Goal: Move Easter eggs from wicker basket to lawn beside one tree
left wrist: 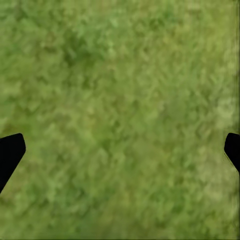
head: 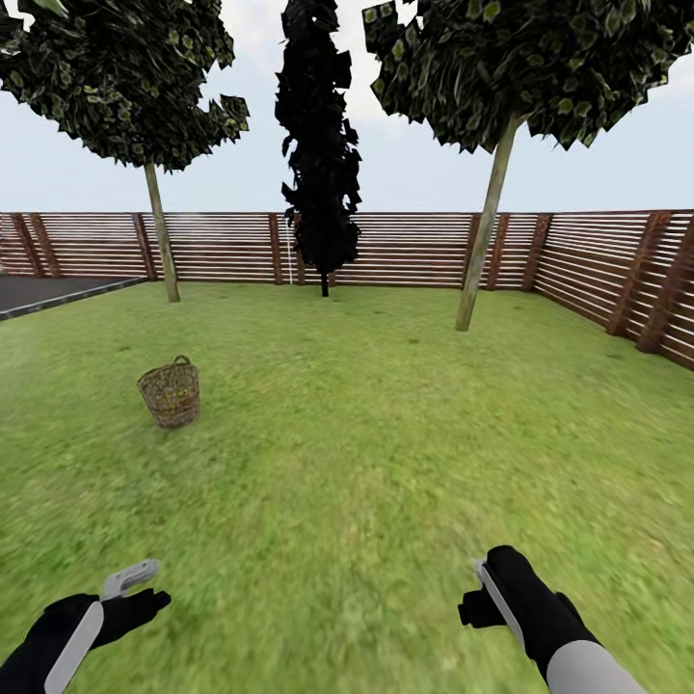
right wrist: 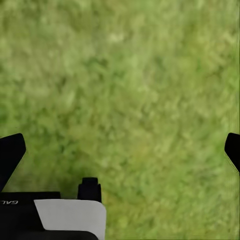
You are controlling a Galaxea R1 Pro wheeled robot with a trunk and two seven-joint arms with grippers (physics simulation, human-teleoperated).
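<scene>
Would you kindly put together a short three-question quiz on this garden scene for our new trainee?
1. True or false: the wicker basket stands on the lawn, ahead and to the left of the robot.
2. Which stands between the two green-crowned trees? A) a dark, black-leaved tree B) a palm C) a shed
3. Fill in: the left gripper and right gripper both have ___ beneath them.

Key: 1 true; 2 A; 3 grass

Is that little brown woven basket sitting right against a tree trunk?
No, the small brown wicker basket stands alone on open green grass, well short of the trees.
</scene>
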